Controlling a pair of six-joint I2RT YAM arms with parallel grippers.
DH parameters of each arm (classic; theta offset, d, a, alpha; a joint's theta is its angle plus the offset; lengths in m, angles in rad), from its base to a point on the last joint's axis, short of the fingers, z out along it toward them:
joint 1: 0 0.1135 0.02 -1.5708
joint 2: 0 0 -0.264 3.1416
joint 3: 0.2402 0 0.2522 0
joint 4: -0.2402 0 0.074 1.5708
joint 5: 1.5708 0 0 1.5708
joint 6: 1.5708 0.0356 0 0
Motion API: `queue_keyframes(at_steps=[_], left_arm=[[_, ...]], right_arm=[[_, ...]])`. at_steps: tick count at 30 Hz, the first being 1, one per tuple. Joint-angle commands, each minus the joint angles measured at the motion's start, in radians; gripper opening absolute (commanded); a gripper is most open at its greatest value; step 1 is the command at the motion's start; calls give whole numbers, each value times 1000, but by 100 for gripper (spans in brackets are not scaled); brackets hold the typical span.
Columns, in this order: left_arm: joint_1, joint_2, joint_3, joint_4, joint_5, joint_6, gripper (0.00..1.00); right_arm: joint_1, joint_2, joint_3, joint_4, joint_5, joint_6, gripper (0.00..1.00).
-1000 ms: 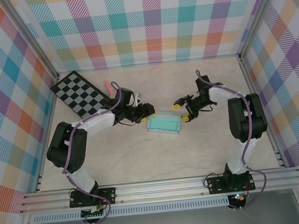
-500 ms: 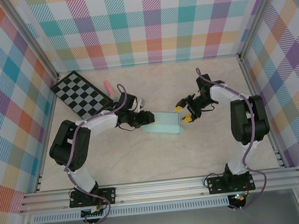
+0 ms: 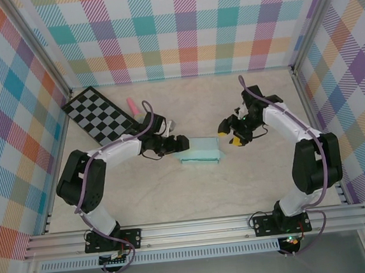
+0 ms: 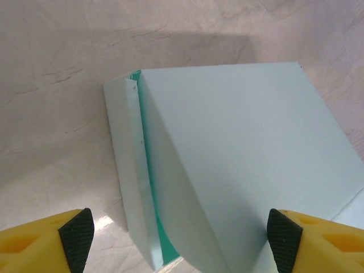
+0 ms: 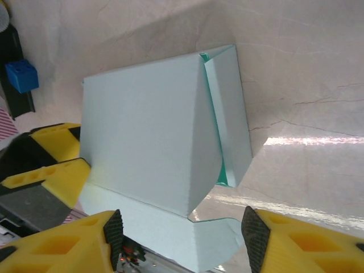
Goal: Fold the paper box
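While the box (image 3: 200,151) lies mid-table (image 3: 175,194), lid only partly down, side flap (image 4: 126,170) gaping | left gripper (image 3: 178,142) at its left end, fingers wide apart, empty | right gripper (image 3: 229,134) just right, fingers apart, empty | likely best: pin lid, tuck flap squarely, press lightly

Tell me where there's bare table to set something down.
Widest bare table is the near strip between the paper box and the arm bases. Another runs along the back wall, right of the pink object. Crowded: the centre, where the left gripper and right gripper flank the box, and the checkerboard corner.
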Motion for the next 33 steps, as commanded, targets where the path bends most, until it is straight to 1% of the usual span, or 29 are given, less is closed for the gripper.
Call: queue_keyframes(at_steps=[1,3,7,12,13,17,21,26,29,33], left_arm=[[-5,-34,15,-77,-34,77,82],[-5,-35,-1,-81,-41,93,82],[-6,-25,-34,-80,-96,126,82],[-20,5,-40,-78,-118,132,82],[-24,11,-37,-78,-123,132,82],[-32,42,-23,-107,-174,138,80],[-34,55,-30,-120,-218,129,77],[-34,54,-32,-122,-263,120,71],[-34,59,-25,-131,-282,108,66],[-34,58,-22,-137,-270,95,58]], right_arm=[[34,6,-27,-37,56,-81,59],[59,26,-27,-29,80,-94,59],[91,71,-7,-42,167,-125,57],[108,103,-20,5,176,-141,55],[108,113,-23,20,178,-140,53],[117,149,-28,62,194,-135,49],[130,168,-35,94,208,-128,48],[135,167,-60,145,181,-127,46],[135,143,-76,176,156,-124,46],[121,91,-95,210,138,-133,46]])
